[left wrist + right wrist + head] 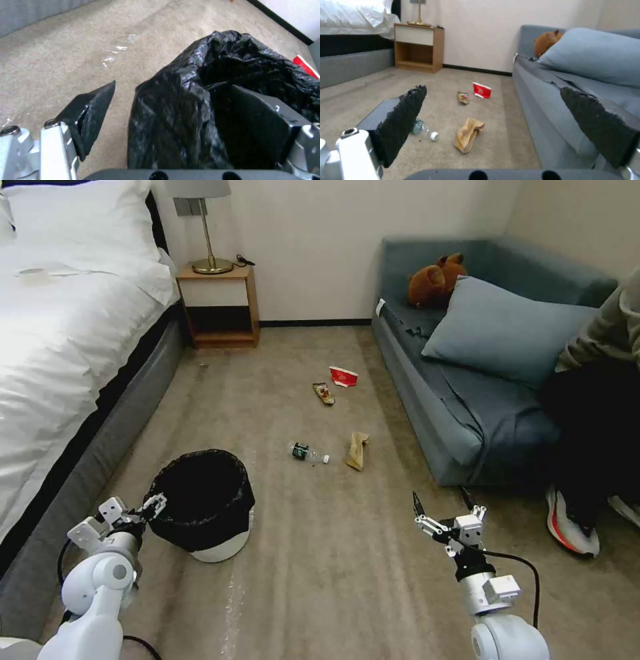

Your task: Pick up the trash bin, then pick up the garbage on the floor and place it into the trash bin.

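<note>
1. Left end effector: lower left of the head view, at the near-left rim of the trash bin. In the left wrist view its 2 fingers are spread, 1 outside the bag-covered rim over bare carpet, the other inside the bin's mouth, so they straddle the wall. Not pressed onto it.
2. Right end effector: lower right of the head view, held above the carpet, near the sofa's front corner. Fingers spread wide, nothing between them; well apart from all litter.
3. Trash bin: low round white body, crinkly black bag folded over the rim. Stands on the carpet, lower left of centre in the head view, beside the bed.
4. Clear plastic bottle: green label, white cap, lying on its side at mid-frame on the carpet.
5. Tan paper bag: crumpled, just right of the bottle.
6. Snack wrapper: gold-brown, flat on the carpet, above the bottle in the frame.
7. Red-and-white paper cup: flattened, just beside the wrapper, close to the sofa.
8. Surroundings: wooden nightstand with a brass lamp at upper centre-left; brown plush toy and blue cushion on the sofa, upper right.
</note>
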Controlling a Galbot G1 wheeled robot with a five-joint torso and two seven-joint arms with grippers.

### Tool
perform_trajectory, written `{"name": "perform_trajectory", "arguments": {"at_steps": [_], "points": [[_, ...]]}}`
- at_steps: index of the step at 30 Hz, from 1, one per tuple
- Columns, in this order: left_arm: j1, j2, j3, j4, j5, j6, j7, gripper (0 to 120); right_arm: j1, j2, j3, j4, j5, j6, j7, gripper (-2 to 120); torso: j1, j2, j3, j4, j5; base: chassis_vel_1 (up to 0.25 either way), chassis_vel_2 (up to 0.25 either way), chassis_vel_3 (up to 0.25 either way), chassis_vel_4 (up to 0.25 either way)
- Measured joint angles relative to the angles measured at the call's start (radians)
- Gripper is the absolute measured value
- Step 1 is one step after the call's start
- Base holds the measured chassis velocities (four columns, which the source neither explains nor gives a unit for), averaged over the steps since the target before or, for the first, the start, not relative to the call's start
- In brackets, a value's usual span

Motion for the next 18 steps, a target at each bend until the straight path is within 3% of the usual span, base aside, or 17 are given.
{"name": "perform_trajectory", "arguments": {"at_steps": [13, 16, 18], "points": [[-0.053, 0.018, 0.039, 0.084, 0.056, 0.058, 0.067, 45, -0.025, -0.003, 0.015, 0.009, -0.017, 0.023, -0.015, 100, 0.000, 0.000, 0.000, 0.0002, 0.0008, 0.000, 0.000, 0.000, 0.000], [-0.057, 0.020, 0.043, 0.088, 0.064, 0.066, 0.071, 40, -0.025, -0.001, 0.010, 0.013, -0.020, 0.023, -0.016, 100, 0.000, 0.000, 0.000, 0.0003, 0.0008, 0.000, 0.000, 0.000, 0.000], [-0.058, 0.026, 0.045, 0.086, 0.071, 0.086, 0.077, 27, -0.020, 0.001, -0.001, 0.013, -0.028, 0.023, -0.016, 100, 0.000, 0.000, 0.000, 0.0001, 0.0006, 0.000, 0.000, 0.000, 0.000]]}}
